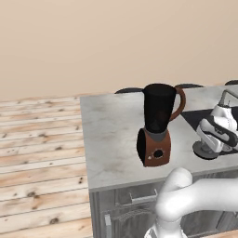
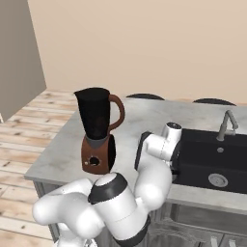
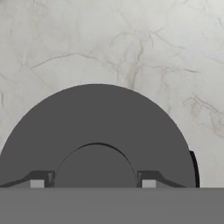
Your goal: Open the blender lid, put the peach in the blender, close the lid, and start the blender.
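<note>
Reaching low over the counter (image 1: 111,135) — hand (image 3: 92,183) clamped on the blender lid (image 3: 96,131).

Matt grey blender lid (image 3: 96,127) on veined marble counter (image 3: 131,39).

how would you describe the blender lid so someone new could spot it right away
Start at the grey marble counter and find the tall dark-jarred blender with the reddish-brown base. To its right, towards the black sink, the round flat dark grey lid lies on the counter under the tool. It is a low disc with a raised centre.
</note>
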You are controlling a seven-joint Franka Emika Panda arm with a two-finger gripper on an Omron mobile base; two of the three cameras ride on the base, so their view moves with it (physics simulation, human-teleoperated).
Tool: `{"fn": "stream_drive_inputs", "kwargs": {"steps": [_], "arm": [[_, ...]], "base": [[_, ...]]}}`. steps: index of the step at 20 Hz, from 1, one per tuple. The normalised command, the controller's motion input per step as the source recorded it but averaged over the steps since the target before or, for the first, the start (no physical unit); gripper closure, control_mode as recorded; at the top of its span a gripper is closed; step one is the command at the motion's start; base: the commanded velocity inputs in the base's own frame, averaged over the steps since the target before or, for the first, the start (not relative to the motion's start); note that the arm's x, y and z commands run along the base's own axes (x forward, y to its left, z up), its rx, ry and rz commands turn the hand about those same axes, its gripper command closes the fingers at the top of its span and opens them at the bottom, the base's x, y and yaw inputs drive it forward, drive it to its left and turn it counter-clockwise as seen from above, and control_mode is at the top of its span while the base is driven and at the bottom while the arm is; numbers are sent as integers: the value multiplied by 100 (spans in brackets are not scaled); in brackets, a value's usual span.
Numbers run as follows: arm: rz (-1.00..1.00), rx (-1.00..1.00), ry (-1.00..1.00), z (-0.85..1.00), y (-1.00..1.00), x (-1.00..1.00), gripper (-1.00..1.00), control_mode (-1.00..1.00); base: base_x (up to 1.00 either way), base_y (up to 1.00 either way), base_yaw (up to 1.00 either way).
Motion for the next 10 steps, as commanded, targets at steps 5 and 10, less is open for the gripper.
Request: {"fn": "stream_drive_inputs", "kwargs": {"steps": [5,10], "arm": [[0,-3,6,-63,21,0,100,-100],[0,0,4,-11,4,-5,100,-100]], "base": [[0,0,0],[0,0,0]]}}
